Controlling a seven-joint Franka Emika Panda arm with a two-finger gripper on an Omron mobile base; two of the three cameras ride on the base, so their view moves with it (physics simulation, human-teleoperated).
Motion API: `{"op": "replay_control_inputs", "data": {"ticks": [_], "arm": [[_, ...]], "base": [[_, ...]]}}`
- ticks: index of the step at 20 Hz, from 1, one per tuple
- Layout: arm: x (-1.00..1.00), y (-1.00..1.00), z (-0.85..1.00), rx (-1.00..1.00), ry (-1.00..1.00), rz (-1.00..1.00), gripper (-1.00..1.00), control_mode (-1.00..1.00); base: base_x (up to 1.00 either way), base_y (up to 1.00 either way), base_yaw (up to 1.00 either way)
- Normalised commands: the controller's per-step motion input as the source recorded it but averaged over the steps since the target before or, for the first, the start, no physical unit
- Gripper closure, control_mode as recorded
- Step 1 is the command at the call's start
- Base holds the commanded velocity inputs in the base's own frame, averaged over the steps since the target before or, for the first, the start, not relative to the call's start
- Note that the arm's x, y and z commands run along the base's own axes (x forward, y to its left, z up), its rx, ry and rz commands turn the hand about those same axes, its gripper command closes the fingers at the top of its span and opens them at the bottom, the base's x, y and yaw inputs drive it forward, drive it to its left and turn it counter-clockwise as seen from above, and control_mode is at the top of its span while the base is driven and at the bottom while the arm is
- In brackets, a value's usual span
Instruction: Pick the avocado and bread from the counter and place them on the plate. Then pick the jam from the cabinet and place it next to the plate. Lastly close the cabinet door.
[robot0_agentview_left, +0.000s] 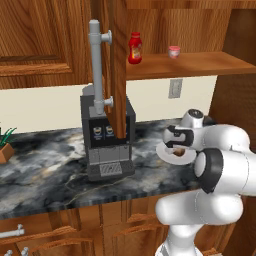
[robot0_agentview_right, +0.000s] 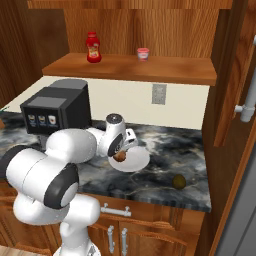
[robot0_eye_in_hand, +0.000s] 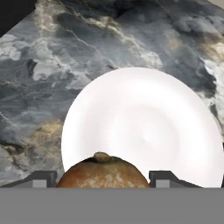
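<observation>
1. From my left base camera I see my hand (robot0_agentview_left: 176, 145) low over the flat round white plate (robot0_agentview_left: 170, 155), which sits on the dark marble desk (robot0_agentview_left: 45, 170) with pale veins. Up on the wooden shelf of the reddish-brown wooden cabinet (robot0_agentview_left: 200, 64) are the tiny pink-red jam jar (robot0_agentview_left: 174, 51) and a taller red bottle (robot0_agentview_left: 134, 48). The tall wooden cabinet door (robot0_agentview_left: 118, 65) with its grey bar handle stands open, in front of the black coffee machine (robot0_agentview_left: 107, 145).

2. From my right base camera I see the small brown bread lump (robot0_agentview_right: 120, 157) in my hand, right over the left edge of the plate. The little dark green avocado (robot0_agentview_right: 179, 181) lies on the desk near the front edge, apart from the plate.

3. From my hand camera I see my two fingers (robot0_eye_in_hand: 43, 178) partly closed, one on each side of the bread, holding it. The plate is just under it.

4. I think the bread hangs near the rim. If I let go here it could roll off onto the desk. If I go down too hard I could push the plate. The avocado is round and close to the edge, so a bad grab could knock it off.
</observation>
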Motion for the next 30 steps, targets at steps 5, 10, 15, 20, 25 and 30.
{"op": "replay_control_inputs", "data": {"ticks": [5,10,15,20,25,30], "arm": [[0.11,0.00,-0.25,0.00,0.00,0.04,1.00,-1.00],[0.06,0.00,-0.19,0.00,0.00,0.04,1.00,-1.00],[0.03,0.00,-0.16,0.00,0.00,0.04,1.00,-1.00],[0.01,0.00,-0.13,0.00,0.00,0.05,1.00,-1.00],[0.00,0.00,-0.09,0.00,0.00,0.05,1.00,-1.00],[0.00,-0.03,-0.05,0.00,0.00,0.06,1.00,-1.00]], "base": [[0.00,0.00,0.00],[0.00,0.00,0.00],[0.00,0.00,0.00],[0.00,0.00,0.00],[0.00,0.00,0.00],[0.00,0.00,0.00]]}}
